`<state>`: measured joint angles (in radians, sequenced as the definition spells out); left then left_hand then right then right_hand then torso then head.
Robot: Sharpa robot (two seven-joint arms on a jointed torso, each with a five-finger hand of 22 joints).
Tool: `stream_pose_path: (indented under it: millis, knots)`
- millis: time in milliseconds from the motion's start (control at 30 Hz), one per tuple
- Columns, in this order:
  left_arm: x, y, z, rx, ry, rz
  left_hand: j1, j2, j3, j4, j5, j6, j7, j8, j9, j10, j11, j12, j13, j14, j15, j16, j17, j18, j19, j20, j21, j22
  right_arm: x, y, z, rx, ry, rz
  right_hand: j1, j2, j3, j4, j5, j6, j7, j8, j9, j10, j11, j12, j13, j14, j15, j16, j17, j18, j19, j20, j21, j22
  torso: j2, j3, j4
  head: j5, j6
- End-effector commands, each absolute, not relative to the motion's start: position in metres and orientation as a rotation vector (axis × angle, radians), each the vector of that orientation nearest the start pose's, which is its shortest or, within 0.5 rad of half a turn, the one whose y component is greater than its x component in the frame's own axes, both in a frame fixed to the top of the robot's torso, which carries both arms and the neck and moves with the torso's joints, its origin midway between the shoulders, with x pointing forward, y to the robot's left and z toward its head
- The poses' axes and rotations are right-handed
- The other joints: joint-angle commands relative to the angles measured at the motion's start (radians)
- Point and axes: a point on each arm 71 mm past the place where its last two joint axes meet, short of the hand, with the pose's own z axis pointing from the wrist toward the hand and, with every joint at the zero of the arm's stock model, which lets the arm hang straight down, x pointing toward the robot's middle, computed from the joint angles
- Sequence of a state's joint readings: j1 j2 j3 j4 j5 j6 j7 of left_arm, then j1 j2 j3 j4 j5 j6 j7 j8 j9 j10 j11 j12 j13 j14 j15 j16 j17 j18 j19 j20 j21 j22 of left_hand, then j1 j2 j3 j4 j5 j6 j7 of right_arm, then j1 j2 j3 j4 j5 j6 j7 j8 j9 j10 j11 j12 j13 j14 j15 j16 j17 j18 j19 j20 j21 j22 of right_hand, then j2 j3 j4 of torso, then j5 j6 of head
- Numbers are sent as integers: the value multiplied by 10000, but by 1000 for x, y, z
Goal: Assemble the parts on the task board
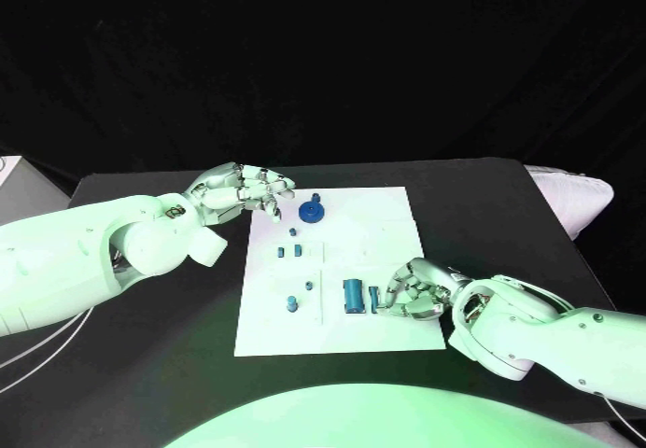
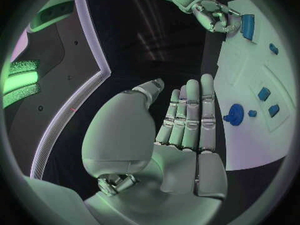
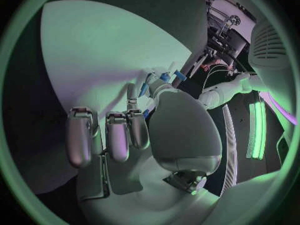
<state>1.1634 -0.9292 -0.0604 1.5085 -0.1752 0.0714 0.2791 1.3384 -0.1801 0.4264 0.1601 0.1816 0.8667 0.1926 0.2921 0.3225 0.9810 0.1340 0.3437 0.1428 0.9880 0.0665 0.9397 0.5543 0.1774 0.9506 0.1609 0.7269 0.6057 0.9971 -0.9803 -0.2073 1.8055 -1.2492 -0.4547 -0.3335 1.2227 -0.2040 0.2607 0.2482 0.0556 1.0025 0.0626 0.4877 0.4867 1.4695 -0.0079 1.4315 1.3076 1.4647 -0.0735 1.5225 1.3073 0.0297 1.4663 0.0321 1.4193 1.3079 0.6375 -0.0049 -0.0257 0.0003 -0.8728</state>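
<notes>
A: Where is the task board (image 1: 363, 271)?

B: It lies in the middle of the black table (image 1: 498, 205), a white plate with small blue parts scattered down its left half.

A: Which parts can you make out?

B: Near the far end sits a round blue knob-shaped part (image 1: 313, 213). Just below it is a tiny blue piece (image 1: 294, 231), then a pair of small blue pegs (image 1: 288, 250) inside an outlined rectangle. Further toward the robot there is a small blue stud (image 1: 308, 286), a short blue cylinder (image 1: 291, 302), and a larger blue block (image 1: 353, 294) standing nearer the middle of the board.

A: What is the left hand (image 1: 249, 191) doing?

B: It hovers at the board's far left corner, close to the knob-shaped part but apart from it. In the left wrist view its fingers (image 2: 187, 115) lie straight and side by side, palm flat, with nothing in them.

A: And the right hand (image 1: 414, 289)?

B: It is above the board just beside the larger blue block, fingers curled in. A small blue piece (image 1: 373, 298) sits at its fingertips, and in the left wrist view the curled fingers meet the blue there too. In the right wrist view blue shows at the tips of the bent fingers (image 3: 134, 130). It seems to be pinching that small piece, though the contact itself is too small to see clearly.

A: Do the hands touch each other?

B: No, they are well apart, at opposite ends of the board.
</notes>
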Motion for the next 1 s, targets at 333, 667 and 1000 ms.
stream_pose_path:
  millis: [333,667,1000]
  knots:
    - [466,231,-207,-9210,17937,-16844,41,88,17,58,-18,-14,6,41,15,-51,-1,12,10,-64,18,-31,-1,53,41,31,-65,-16,356,-201,-307,1568,20583,5898,244,117,-65,-18,-22,47,-20,33,-31,259,-48,10,1772,916,-35,65,2027,-28,755,-35,31,2271,-1,-1,3,5,2]
    - [467,232,-207,-9308,17765,-16814,58,90,1,73,-19,-17,4,47,16,-52,-3,18,16,-63,17,-29,1,54,49,30,-75,-21,355,-206,-302,2818,20728,6409,155,143,-226,172,94,-143,67,-95,-100,150,18,-176,1662,905,8,30,1978,-9,733,-15,-85,2242,-23,-13,8,33,2]
    - [473,236,-208,-10172,17075,-16900,75,82,-4,66,-18,-17,0,49,17,-44,-7,25,20,-63,14,-29,1,54,53,29,-77,-22,379,-213,-274,3615,20416,7387,-123,225,-1358,410,660,-719,331,-503,-245,-131,260,-516,1467,831,217,-168,1717,98,592,173,-718,2087,-95,-70,-1,13,2]
